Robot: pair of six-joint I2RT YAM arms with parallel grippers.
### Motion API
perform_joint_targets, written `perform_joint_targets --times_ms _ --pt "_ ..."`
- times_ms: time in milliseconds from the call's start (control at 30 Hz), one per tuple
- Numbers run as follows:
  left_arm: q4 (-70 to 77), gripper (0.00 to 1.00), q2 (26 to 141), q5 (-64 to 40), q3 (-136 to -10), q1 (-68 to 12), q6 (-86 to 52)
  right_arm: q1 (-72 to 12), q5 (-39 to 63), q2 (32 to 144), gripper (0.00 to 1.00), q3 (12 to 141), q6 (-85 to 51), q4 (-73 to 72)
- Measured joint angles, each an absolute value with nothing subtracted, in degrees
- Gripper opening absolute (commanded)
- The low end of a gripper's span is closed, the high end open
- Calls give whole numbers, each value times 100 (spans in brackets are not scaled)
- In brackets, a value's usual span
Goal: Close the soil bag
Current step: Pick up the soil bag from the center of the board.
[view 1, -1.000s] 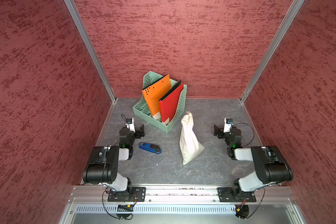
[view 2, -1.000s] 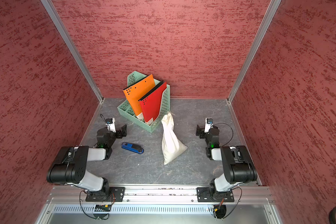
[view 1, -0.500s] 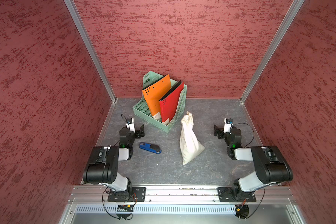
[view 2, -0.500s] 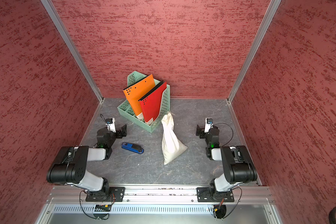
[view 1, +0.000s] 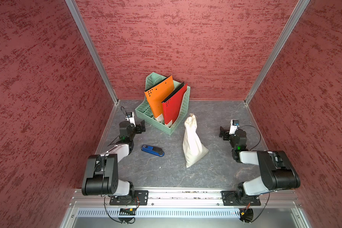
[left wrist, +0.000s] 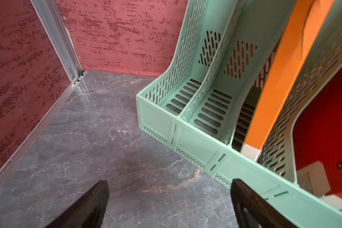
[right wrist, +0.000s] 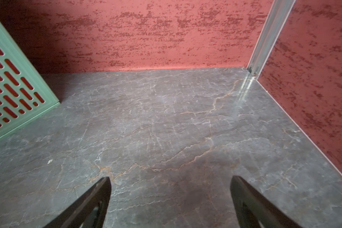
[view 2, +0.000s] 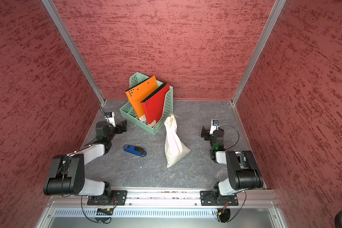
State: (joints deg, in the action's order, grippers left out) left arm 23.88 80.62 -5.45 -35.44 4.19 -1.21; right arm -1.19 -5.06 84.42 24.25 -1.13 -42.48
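Zero contact | step: approach pending | left gripper (view 1: 141, 126) spread, empty | right gripper (view 1: 223, 132) spread, empty | next: reach soil bag (view 1: 193, 145) neck, cinch

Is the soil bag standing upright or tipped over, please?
Upright: the soil bag stands on its broad base, gathered neck uppermost.

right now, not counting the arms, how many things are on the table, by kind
folders: 2, orange folder and red folder
file rack: 1
soil bag: 1
blue stapler: 1
total: 5
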Motion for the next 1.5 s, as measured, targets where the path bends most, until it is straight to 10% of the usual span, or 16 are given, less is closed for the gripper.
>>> perform_joint_targets --times_ms 600,1500 --pt "-1605 100 6746 -1271 -4624 1323 -1691 -91 519 8626 98 7452 -1588 3028" --pt "-4104 100 6248 -2329 -6158 -117 -2663 -261 2047 8921 98 9817 -3006 6823"
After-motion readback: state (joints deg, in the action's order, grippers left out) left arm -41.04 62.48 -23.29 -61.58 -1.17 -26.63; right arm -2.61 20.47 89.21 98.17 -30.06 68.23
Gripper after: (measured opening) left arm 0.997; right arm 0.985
